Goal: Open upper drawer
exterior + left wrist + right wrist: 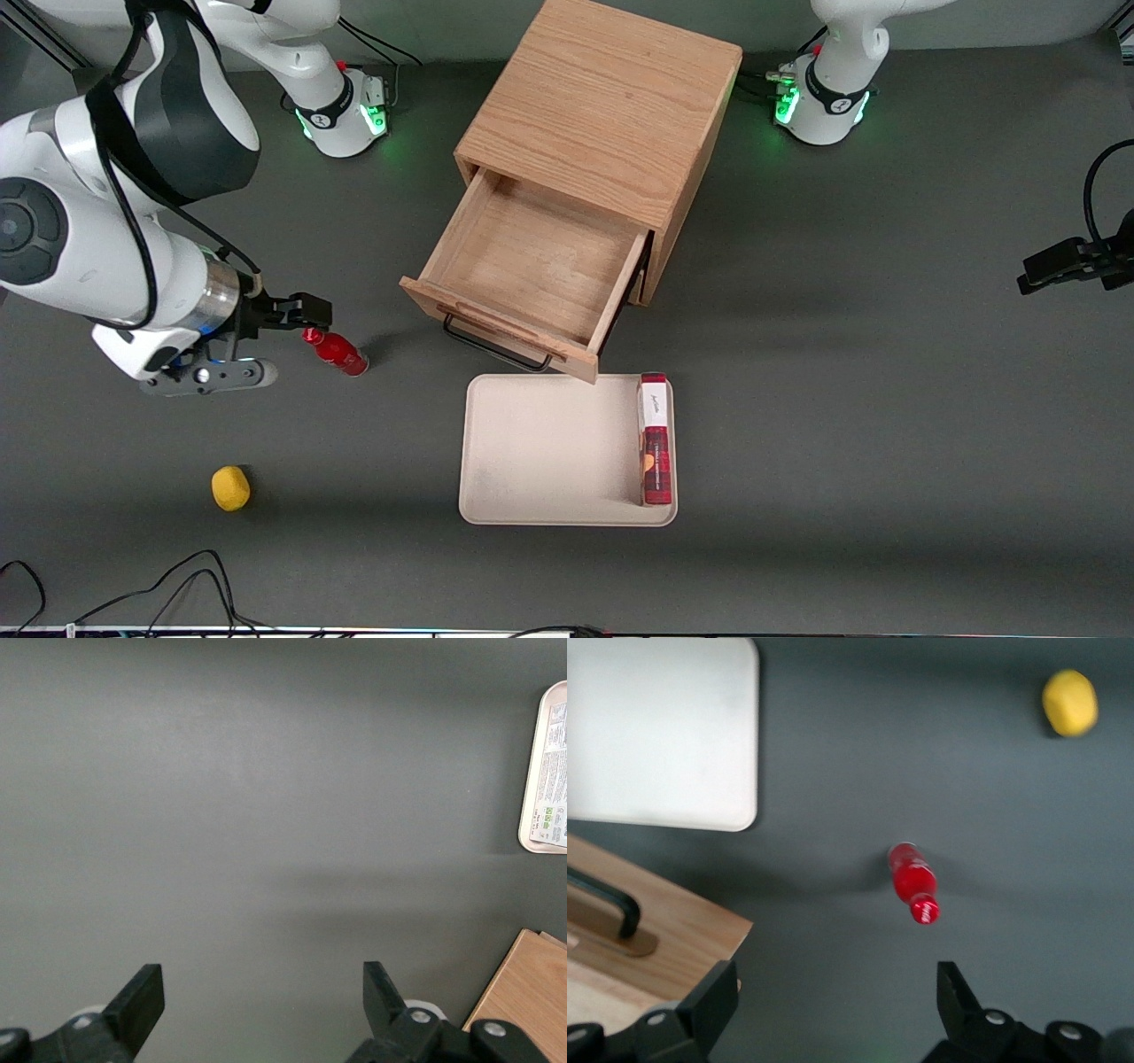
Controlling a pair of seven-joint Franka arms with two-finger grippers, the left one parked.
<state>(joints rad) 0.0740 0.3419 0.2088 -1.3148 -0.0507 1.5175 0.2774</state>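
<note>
The upper drawer (540, 266) of the light oak cabinet (602, 106) stands pulled out, its shallow wooden tray showing nothing inside. Its black wire bar handle (496, 347) sits on the flat front, facing the front camera. The right wrist view shows a corner of the drawer front (664, 930) and part of the handle (607, 899). My gripper (314, 312) (835, 983) hangs open above the table toward the working arm's end, well apart from the drawer, with nothing between its fingers. A red bottle lies just beside its tips.
The red bottle (337, 351) (914, 881) lies on the table between gripper and drawer. A yellow lemon-like object (230, 488) (1070, 702) sits nearer the front camera. A beige tray (549, 452) (664, 735) in front of the drawer holds a red-and-white box (656, 439).
</note>
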